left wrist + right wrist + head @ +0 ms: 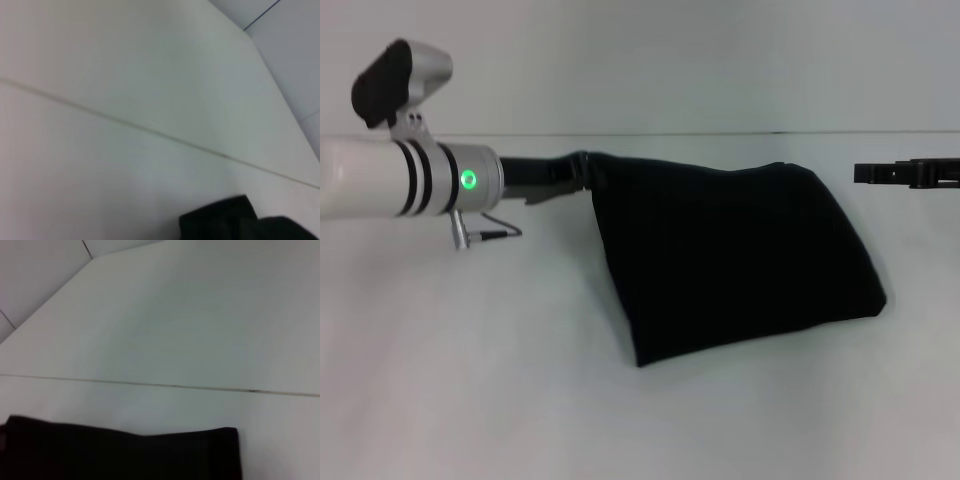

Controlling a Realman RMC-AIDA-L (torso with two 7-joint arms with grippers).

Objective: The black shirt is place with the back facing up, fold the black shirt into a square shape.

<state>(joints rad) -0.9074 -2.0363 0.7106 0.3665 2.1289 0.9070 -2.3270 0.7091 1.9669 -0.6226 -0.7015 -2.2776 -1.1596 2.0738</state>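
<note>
The black shirt lies folded in a rough four-sided shape on the white table, right of centre, plain side up. My left gripper reaches in from the left and is shut on the shirt's far left corner, which is drawn up toward it. The left wrist view shows only a dark bit of the shirt, and the right wrist view shows a straight folded edge of the shirt. My right gripper hangs at the far right, a short way off the shirt's far right corner and not touching it.
The table's far edge runs well behind the shirt, with a pale wall beyond. A thin seam crosses the table top. Bare white surface lies in front of and to the left of the shirt.
</note>
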